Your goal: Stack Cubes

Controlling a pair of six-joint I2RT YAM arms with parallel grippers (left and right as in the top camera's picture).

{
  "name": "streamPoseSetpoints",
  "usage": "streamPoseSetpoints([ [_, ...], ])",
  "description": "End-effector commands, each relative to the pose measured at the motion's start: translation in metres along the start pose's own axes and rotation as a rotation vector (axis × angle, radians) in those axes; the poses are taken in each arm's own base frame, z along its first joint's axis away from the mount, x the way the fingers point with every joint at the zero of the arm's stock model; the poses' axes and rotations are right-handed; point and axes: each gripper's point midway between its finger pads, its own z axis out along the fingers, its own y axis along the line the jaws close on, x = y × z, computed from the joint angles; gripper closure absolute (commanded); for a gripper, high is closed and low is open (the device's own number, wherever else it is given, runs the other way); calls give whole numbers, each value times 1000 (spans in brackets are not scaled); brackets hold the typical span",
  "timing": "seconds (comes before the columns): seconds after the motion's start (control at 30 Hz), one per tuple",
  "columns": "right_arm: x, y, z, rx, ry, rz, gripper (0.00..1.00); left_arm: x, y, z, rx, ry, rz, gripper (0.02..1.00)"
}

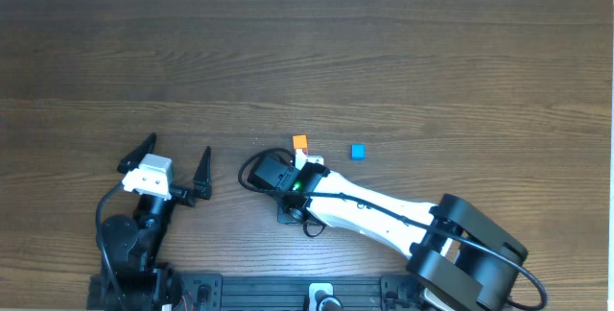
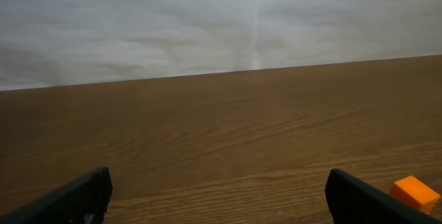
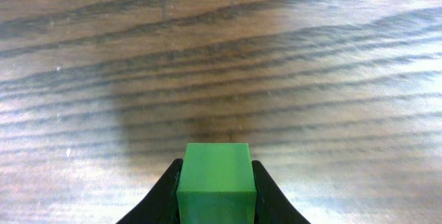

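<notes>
So the right gripper (image 3: 215, 195) is clamped on the green cube (image 3: 213, 175) over bare table (image 3: 311, 58), with the orange cube (image 1: 300, 142) close by and the blue cube (image 1: 358, 152) near. Left gripper (image 1: 177, 148) sits wide open, empty. Risk, I reckon: release it off-centre and it'll topple off

Seen from my left wrist: a dark, wood-grain surface (image 1: 307, 52) runs to a plain pale wall (image 2: 207, 23) at its far edge, soft light glancing off the boards.
</notes>
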Motion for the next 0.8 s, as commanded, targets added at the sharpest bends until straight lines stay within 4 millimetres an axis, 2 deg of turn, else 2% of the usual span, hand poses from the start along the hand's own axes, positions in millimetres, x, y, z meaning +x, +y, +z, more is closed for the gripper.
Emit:
streamPoseSetpoints([
  [0.03,-17,7,-30,-27,-64,-9,965,1,3,0,-14,-5,18,18],
  [0.23,-33,4,-64,1,-70,-30,989,1,3,0,-14,-5,18,18],
  [0.5,-72,4,-111,-14,-132,-60,989,1,3,0,-14,-5,18,23],
  [0.6,-87,0,-120,-31,-149,-63,989,1,3,0,-14,-5,18,18],
  [0.8,-109,-17,-121,-61,-131,-20,991,1,3,0,-14,-5,18,18],
])
